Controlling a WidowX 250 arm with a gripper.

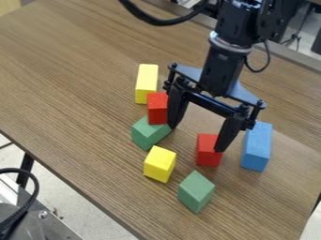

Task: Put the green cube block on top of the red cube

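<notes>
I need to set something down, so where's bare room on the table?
In the picture, widest is the table left of the upper yellow block. Another patch lies right of the front green block, below the blue block. It's crowded around the tool, between the blue block and the upper green block.

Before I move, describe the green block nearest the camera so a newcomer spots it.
On the wood-grain table, start at the gripper, then go down toward the view's bottom. The front green block is the lowest block of all; the other green block sits up and left, by a red block.
</notes>
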